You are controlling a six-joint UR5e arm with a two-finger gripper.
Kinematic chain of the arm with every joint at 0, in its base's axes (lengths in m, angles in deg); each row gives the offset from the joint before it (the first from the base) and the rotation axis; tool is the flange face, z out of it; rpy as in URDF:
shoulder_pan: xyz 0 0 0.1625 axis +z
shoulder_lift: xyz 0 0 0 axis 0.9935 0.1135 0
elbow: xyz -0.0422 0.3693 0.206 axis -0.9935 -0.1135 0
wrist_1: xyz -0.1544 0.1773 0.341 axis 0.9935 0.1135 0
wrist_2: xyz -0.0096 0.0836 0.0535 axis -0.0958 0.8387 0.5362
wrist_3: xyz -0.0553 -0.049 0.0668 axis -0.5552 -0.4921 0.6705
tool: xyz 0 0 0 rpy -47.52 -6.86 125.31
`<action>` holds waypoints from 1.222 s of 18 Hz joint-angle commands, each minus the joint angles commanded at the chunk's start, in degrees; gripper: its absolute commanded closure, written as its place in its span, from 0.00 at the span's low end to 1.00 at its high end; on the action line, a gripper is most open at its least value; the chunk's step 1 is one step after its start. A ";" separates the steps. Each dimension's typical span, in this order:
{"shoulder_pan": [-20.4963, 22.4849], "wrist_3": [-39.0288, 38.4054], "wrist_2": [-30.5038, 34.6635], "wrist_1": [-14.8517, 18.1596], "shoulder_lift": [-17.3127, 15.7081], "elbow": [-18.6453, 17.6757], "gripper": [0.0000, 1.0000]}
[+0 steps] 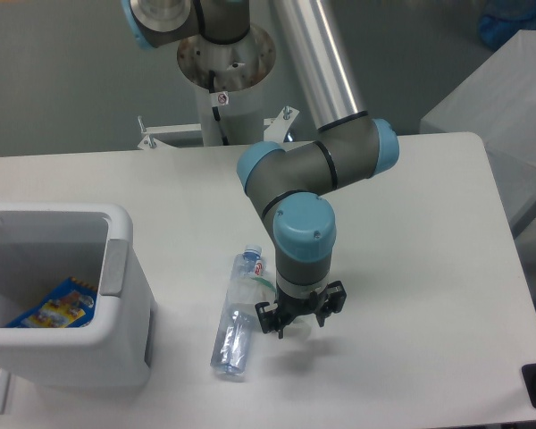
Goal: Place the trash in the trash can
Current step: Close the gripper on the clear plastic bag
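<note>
The crushed clear plastic bottle [236, 315] lies on the white table, pale blue cap toward the back, just left of my gripper. My gripper [298, 327] points straight down, low over the table, right of the bottle's middle. A small pale translucent scrap, likely the crumpled wrapper [301, 329], shows under it. The fingertips are open, not closed on it. The white trash can [116, 223] with a grey side panel stands at the left, well apart from the gripper.
A flat blue-and-yellow printed packet [55, 305] lies inside the trash can. The arm's base column [225, 63] stands at the back of the table. The table's front edge runs close below the bottle and the gripper.
</note>
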 joint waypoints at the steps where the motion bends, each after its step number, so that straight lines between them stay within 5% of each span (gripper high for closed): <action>1: 0.00 -0.09 0.09 0.00 0.00 0.09 0.67; 9: 0.17 0.26 -0.70 -0.09 -0.35 0.79 0.95; 22: 3.43 0.18 -9.83 -0.09 -6.58 7.73 0.97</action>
